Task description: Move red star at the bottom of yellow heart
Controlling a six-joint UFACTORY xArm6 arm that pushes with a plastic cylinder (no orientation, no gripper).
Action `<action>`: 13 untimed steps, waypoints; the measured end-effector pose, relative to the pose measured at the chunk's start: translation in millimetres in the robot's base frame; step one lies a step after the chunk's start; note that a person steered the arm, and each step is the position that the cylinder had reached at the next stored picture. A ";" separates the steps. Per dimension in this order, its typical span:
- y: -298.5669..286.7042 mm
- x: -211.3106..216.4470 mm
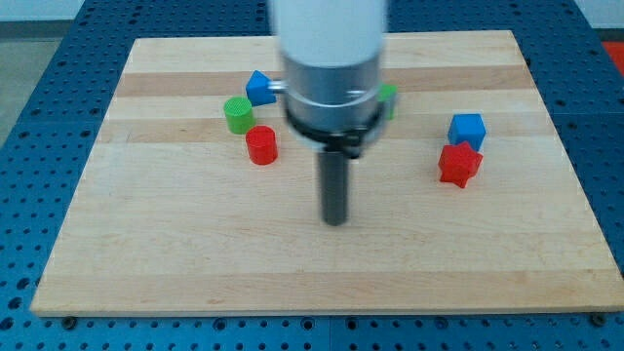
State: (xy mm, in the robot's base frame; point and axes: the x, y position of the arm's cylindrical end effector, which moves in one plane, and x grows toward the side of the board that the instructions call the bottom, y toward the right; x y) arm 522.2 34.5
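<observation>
Looking down at a wooden tabletop [195, 253], I see my tip [335, 220] near the middle, well apart from every block; this rod has no jaws. The red star [459, 164] lies toward the view's right, touching a blue cube [467, 129] above it. Left of the arm sit a red cylinder [261, 144], a green cylinder [237, 114] and another blue block [259, 88]. A green block [389, 98] peeks out behind the arm. The yellow heart is hidden.

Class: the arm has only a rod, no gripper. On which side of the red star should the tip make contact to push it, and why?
The yellow heart is not visible, probably hidden behind the arm, so the direction is a guess. My tip sits left of and below the red star. The blue cube touches the star's top, so avoid that side. Contact the star's right side, centred between points, pushing leftward.
</observation>
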 end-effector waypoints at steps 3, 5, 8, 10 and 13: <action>158.2 -30.3; 157.8 -47.2; 127.9 -76.6; 91.3 -95.1; -17.3 -94.3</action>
